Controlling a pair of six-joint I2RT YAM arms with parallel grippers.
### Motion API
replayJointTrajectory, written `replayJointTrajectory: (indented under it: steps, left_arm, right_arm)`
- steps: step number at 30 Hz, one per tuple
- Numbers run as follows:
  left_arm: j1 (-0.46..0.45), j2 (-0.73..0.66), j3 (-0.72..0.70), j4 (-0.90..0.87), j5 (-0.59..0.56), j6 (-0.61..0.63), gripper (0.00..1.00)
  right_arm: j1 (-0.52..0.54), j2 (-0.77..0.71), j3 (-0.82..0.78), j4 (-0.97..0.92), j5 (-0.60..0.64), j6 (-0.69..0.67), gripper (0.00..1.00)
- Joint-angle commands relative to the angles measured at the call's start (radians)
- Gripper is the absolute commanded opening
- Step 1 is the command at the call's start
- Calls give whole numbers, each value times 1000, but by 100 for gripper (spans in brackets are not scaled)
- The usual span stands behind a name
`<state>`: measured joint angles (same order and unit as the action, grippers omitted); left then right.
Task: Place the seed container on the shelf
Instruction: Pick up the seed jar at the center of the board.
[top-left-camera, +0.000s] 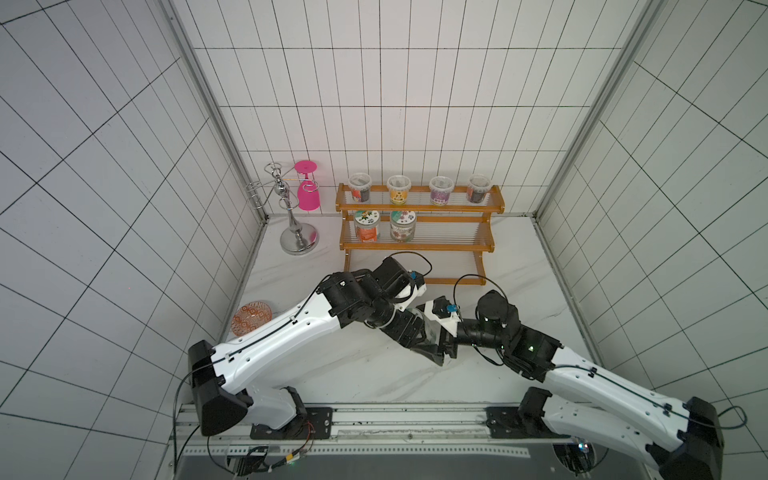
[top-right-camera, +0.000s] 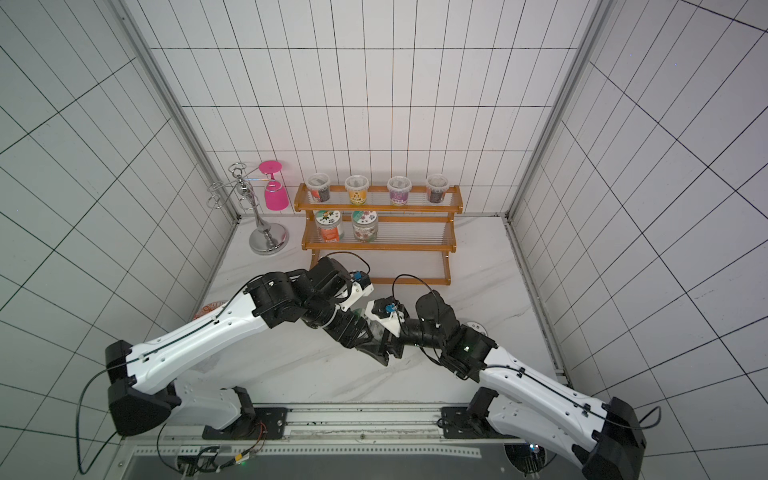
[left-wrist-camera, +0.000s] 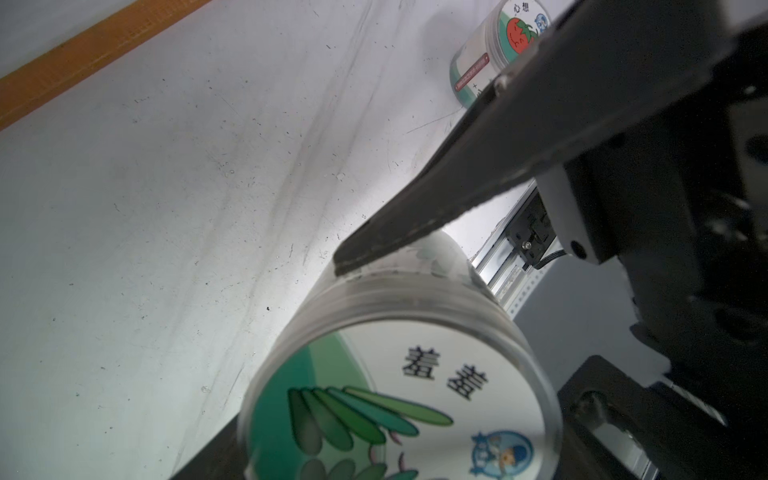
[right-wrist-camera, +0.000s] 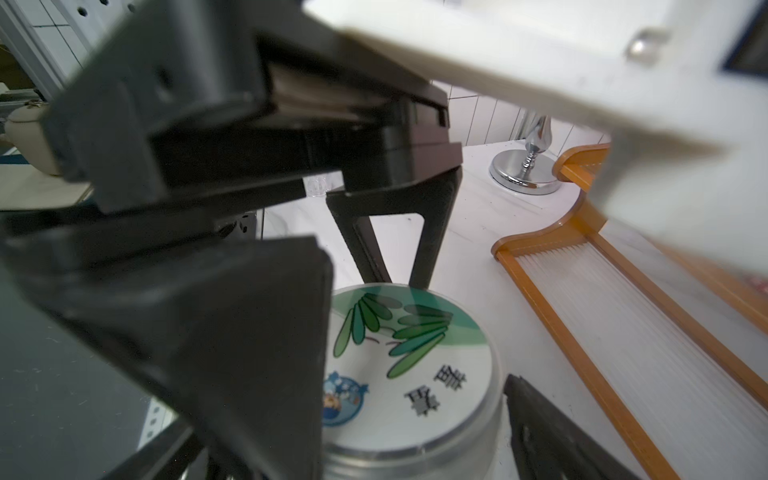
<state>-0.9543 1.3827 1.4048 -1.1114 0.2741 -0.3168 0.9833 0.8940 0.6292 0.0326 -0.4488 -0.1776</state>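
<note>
1. Left wrist view: the left claw (left-wrist-camera: 299, 361) is closed on the seed container (left-wrist-camera: 399, 395). One finger (left-wrist-camera: 415, 216) presses its clear wall just behind the green-leaf lid.
2. The right claw (top-left-camera: 448, 352) stands wide, flanking the same jar. The right wrist view shows no certain contact.
3. The container is well in front of the shelf (top-left-camera: 457, 281), over the middle of the desk. It is held in the air, not resting on the desk (top-left-camera: 353, 374).
4. This looks like a handover. If the left claw lets go before the right one closes, the smooth jar could drop and roll.
5. The fingers are crowded, so they could clash, or the right claw could catch only the lid.
6. A careless reach to the shelf's middle tier could knock the orange-labelled jar (top-left-camera: 367, 228). A jar set down tilted on the thin rods could tip.
</note>
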Motion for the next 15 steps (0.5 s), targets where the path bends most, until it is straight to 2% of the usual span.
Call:
replayJointTrajectory:
  steps: [1, 7, 15]
  left_arm:
    - [0, -41, 0, 65, -21, -68, 54]
    - [-3, -66, 6, 73, -53, -93, 54]
    - [-9, -67, 13, 79, -37, -110, 54]
  right_arm:
    - [7, -26, -35, 24, 71, -34, 99]
    - [6, -35, -51, -8, 123, -51, 99]
    - [6, -3, -30, 10, 58, -75, 99]
